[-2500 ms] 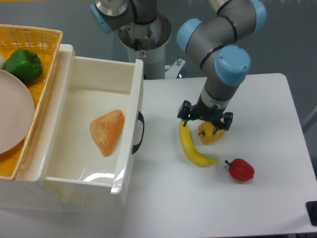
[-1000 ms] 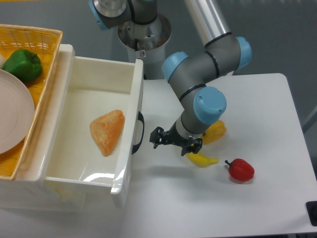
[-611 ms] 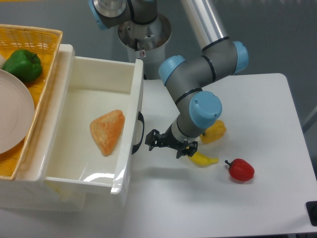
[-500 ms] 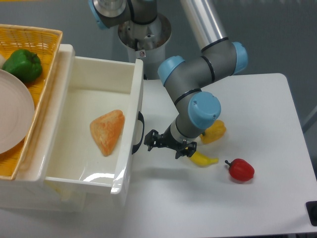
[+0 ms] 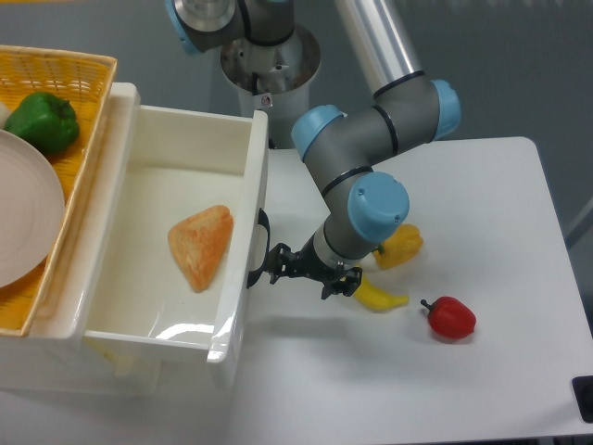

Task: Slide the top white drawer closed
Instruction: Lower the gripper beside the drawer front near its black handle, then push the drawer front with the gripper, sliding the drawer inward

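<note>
The top white drawer (image 5: pixel 243 232) stands pulled far out of the cabinet, with an orange wedge-shaped food item (image 5: pixel 201 245) lying inside. Its black curved handle (image 5: pixel 263 243) is on the front panel, facing right. My gripper (image 5: pixel 309 271) hangs low over the table just right of that panel, open, with nothing between its fingers. Its left finger (image 5: pixel 276 259) is at the handle's lower end; whether it touches is unclear.
A banana (image 5: pixel 378 297), partly hidden by the wrist, a yellow pepper (image 5: pixel 402 245) and a red pepper (image 5: pixel 451 317) lie to the right of the gripper. A yellow wicker basket (image 5: pixel 65 69) on the cabinet holds a green pepper (image 5: pixel 44 121) and a plate (image 5: pixel 23 218).
The gripper has swept left from above the banana and yellow pepper to the drawer's front panel, closing the last gap to the handle. The drawer has not moved.
</note>
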Controlling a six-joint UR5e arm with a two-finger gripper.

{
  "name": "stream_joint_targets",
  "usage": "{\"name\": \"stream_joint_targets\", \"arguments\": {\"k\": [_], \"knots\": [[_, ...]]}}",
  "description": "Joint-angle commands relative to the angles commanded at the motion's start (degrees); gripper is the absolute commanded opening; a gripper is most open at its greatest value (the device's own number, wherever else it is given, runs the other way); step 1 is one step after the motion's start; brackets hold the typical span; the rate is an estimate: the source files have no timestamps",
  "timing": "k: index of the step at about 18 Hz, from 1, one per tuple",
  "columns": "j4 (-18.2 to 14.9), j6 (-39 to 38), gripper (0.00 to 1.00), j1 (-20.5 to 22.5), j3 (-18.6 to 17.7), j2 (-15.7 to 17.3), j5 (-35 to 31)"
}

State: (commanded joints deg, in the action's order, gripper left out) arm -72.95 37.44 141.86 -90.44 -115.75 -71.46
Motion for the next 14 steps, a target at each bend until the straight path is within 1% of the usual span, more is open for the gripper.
{"name": "stream_joint_targets", "arguments": {"k": [14], "knots": [[-0.09, 0.09, 1.00, -0.88, 0.00, 0.62, 0.09]]}}
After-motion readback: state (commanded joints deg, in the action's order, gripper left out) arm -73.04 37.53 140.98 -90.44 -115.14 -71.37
